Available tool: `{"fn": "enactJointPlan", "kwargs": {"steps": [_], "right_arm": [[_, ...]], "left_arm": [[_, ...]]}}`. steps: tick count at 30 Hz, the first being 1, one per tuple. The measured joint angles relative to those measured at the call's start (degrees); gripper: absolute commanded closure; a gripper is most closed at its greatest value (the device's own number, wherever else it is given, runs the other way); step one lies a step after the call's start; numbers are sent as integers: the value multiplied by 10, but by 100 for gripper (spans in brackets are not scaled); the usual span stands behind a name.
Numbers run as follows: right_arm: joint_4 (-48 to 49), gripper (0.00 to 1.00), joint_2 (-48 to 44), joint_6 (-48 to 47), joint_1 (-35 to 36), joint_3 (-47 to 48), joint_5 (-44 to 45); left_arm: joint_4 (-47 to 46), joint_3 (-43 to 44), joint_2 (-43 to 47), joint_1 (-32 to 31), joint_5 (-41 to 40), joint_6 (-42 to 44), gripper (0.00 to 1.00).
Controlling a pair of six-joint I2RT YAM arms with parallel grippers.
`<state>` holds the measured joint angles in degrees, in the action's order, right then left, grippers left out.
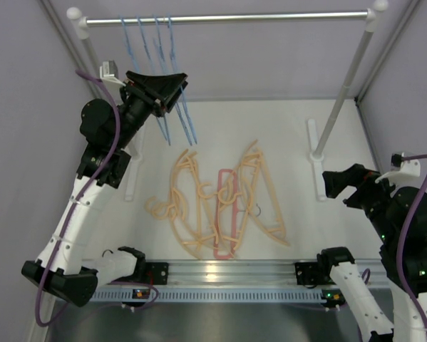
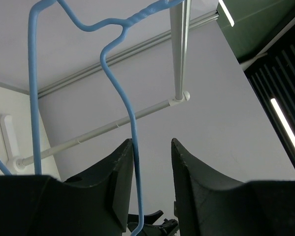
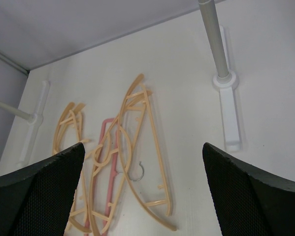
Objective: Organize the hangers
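Hangers: four blue hangers [image 1: 156,44] hang at rail [image 1: 270,15] left end; peach hangers [image 1: 177,185] and pink hanger [image 1: 224,252] lie on desk [image 1: 291,128] below rail, unhung. Left jaws part-spread around one blue; right jaws wide

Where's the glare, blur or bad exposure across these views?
Top external: glare streak on the near-edge aluminium rail, peach hangers evenly lit and sharp. Left wrist: light strip blown out, left gripper's fingers nearly black, blue hanger clear. Right wrist: right gripper's fingers dark, hangers in focus.
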<state>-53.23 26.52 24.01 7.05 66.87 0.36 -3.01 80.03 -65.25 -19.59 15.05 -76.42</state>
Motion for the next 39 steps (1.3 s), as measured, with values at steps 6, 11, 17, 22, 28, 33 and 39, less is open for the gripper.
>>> {"fn": "enactJointPlan", "kwargs": {"steps": [6,11,17,22,28,33,39], "right_arm": [[0,1,-2,0,0,0,-9],[0,1,-3,0,0,0,-11],[0,0,-3,1,0,0,-16],[0,1,-3,1,0,0,-19],[0,1,-3,2,0,0,-20],[0,1,-3,2,0,0,-20],[0,1,-3,2,0,0,-21]], "left_arm": [[0,-3,14,0,5,3,49],[1,-13,33,0,7,5,46],[1,-32,50,0,17,14,39],[3,-55,60,0,29,19,34],[5,-72,68,0,45,29,32],[8,-85,80,0,53,33,31],[18,-93,98,0,57,46,30]]}}
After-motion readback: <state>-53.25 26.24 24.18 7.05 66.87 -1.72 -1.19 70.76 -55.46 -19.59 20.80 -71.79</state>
